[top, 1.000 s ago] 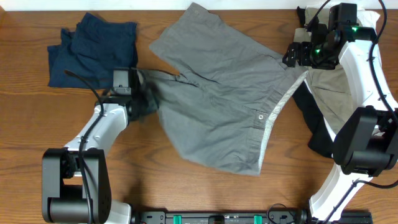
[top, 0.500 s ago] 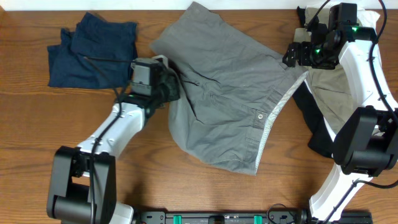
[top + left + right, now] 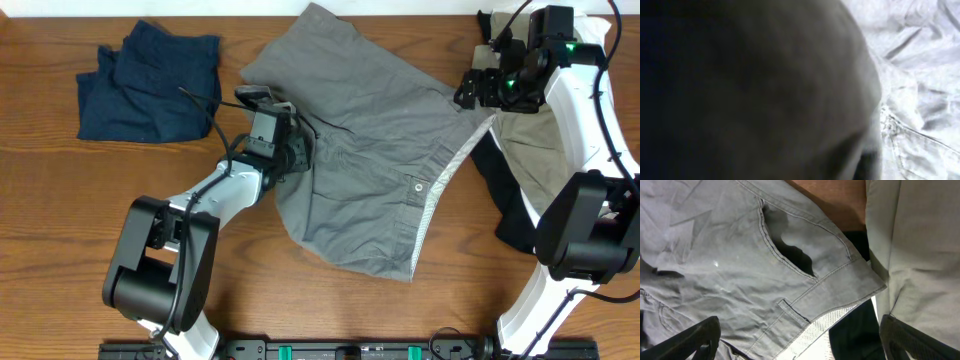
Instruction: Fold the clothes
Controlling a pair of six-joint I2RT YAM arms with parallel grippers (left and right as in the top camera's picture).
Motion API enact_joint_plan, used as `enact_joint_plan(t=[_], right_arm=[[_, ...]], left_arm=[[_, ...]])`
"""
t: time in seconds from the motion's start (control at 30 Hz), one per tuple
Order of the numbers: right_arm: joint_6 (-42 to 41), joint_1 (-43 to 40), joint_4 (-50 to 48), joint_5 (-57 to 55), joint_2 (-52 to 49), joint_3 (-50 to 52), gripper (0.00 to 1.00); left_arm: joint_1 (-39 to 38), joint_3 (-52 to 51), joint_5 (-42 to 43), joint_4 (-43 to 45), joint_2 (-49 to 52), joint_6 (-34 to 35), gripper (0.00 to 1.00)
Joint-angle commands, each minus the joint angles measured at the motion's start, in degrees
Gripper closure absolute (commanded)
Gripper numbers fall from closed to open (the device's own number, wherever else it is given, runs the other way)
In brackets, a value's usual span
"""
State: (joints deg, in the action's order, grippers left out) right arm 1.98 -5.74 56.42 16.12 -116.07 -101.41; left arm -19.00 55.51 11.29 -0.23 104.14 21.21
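Note:
The mid-grey shorts (image 3: 390,130) lie spread across the middle of the table, snap button (image 3: 419,187) and pale inner waistband facing right. My left gripper (image 3: 290,150) sits over their left part with a fold of grey cloth carried along with it. In the left wrist view dark blurred cloth fills most of the picture and hides the jaws, with pale shorts fabric (image 3: 925,75) at the right. My right gripper (image 3: 478,88) hovers open above the shorts' waistband corner (image 3: 840,280); its fingers (image 3: 690,340) stand wide apart, holding nothing.
A navy garment (image 3: 150,85) lies crumpled at the back left. Under the right arm lie a khaki garment (image 3: 530,150) and a black one (image 3: 505,200), also the khaki (image 3: 920,255) and the black (image 3: 855,330) in the right wrist view. Bare wood runs along the front.
My left gripper has travelled right and back from the shorts' left edge, dragging that edge over onto the shorts. The right arm has stayed still.

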Motion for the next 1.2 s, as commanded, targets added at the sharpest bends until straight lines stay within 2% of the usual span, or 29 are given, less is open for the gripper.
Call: enact_joint_plan(t=[0.0, 0.17, 0.37, 0.6, 0.93, 1.1, 1.17], right_arm=[[0.9, 0.57, 0.17, 0.87, 2.05, -0.63, 0.01], [0.9, 0.57, -0.07, 0.85, 2.05, -0.63, 0.01], [0.9, 0.57, -0.04, 0.85, 2.05, -0.63, 0.01], [0.9, 0.57, -0.02, 0.87, 2.05, -0.63, 0.01], [0.9, 0.57, 0.17, 0.87, 2.05, -0.63, 0.01], [0.9, 0.57, 0.2, 1.81, 2.05, -0.63, 0.01], [0.9, 0.57, 0.2, 2.38, 2.05, -0.63, 0.01]], left_arm=[[-0.7, 5.38, 0.0, -4.2, -1.14, 0.17, 0.75], [-2.84, 10.73, 0.02, -11.82, -1.18, -1.46, 0.75], [-6.47, 11.17, -0.24, -13.81, -1.16, -3.82, 0.75], [-6.12, 11.19, -0.42, -15.61, -1.4, -4.22, 0.75], [3.65, 12.17, -0.44, -24.81, -15.23, -4.24, 0.73], [8.87, 11.47, -0.37, -25.83, -13.38, -4.22, 0.73], [9.62, 11.37, -0.35, -25.0, -10.47, -4.24, 0.69]])
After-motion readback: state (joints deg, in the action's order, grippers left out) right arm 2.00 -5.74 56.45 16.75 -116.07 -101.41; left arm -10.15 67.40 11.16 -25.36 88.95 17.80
